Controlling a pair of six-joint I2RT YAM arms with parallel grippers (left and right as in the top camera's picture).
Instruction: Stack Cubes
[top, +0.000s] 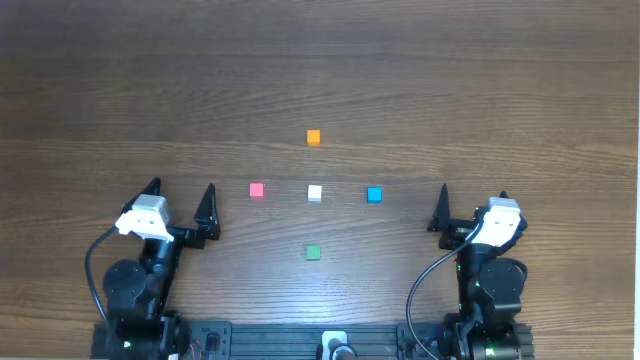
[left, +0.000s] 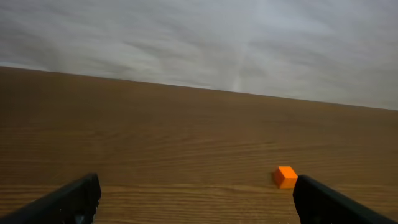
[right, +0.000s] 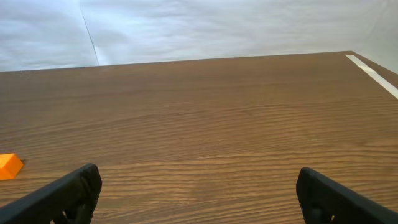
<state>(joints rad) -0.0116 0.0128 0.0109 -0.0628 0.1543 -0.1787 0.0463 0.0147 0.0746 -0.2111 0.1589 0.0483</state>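
The wooden bench (top: 320, 60) carries five small cubes lying well apart in a cross, none stacked, which reads as a starting layout. The left tool (top: 181, 186) and right tool (top: 472, 195) sit back near their bases, both spread wide and holding nothing, probably ready for a first pick. White cube (top: 315, 193) sits in the middle, with orange cube (top: 314, 137), pink cube (top: 257, 190), blue cube (top: 374, 195) and green cube (top: 313, 253) around it; no writing can be read on any.

Lab setup, wooden table (top: 100, 80), white backdrop (right: 217, 25)
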